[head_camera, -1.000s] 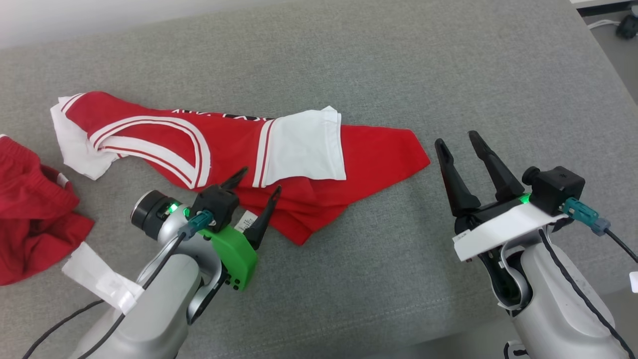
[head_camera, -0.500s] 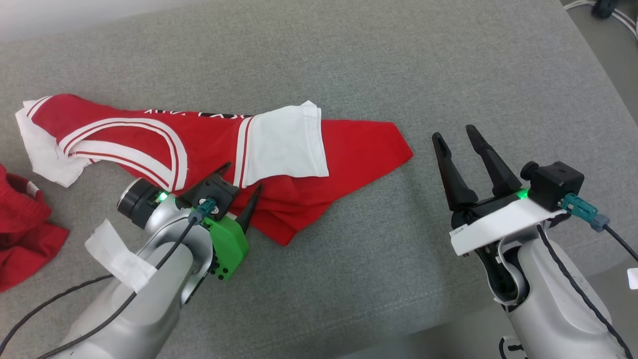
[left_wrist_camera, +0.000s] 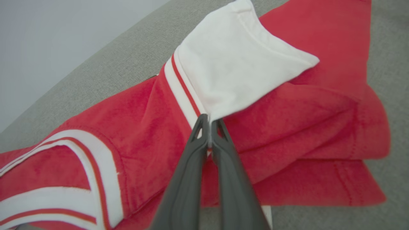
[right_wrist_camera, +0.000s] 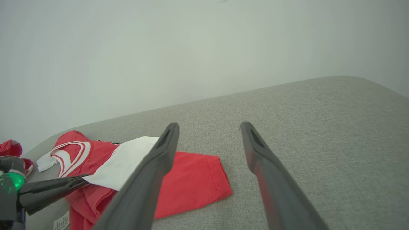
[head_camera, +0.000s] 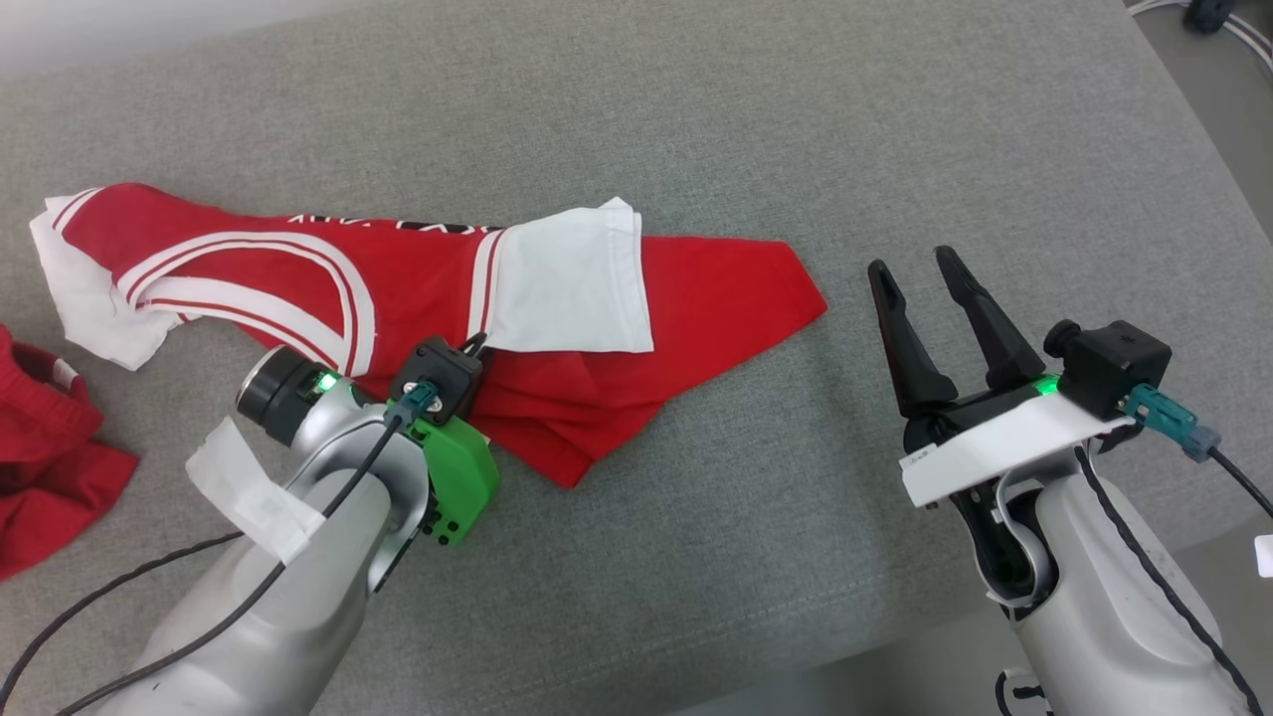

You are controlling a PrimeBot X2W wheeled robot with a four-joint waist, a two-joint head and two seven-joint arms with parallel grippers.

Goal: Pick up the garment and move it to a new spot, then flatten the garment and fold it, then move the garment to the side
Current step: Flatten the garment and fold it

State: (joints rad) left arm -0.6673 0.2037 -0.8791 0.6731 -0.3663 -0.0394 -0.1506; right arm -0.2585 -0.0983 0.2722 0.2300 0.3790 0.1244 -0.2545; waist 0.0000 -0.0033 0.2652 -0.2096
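**Position.** The garment (head_camera: 696,288) is lying crumpled on the grey surface (head_camera: 696,129), with its long axis running left to right. Its white sleeve (head_camera: 572,283) is lying folded over at roughly mid-length. Left of the sleeve, the striped red-and-white part is trailing away. Right of the sleeve, a red corner is tapering to a point. A second red cloth (head_camera: 40,438) is lying well left of the sleeve, apart from the garment.

**Left gripper** (left_wrist_camera: 210,119). The jaws are pressing together at the sleeve's near corner, and a sliver of white fabric is showing between the fingertips. They are gripping the garment there, where the white meets the red body.

**Right gripper** (head_camera: 911,267). The jaws are standing wide and holding nothing. It is hovering well right of the sleeve, beyond the red point and clear of the cloth.

**Assessment.** The left arm is the nearer one and is already taking the pick-up. The pinch is sitting near the middle of the long axis, inward of the near edge. A lift from there is likely to leave both ends hanging — the longer striped end to the left may drag. The right gripper is pointing away from the robot, with the red point lying to its left and just within reach for a second hold.
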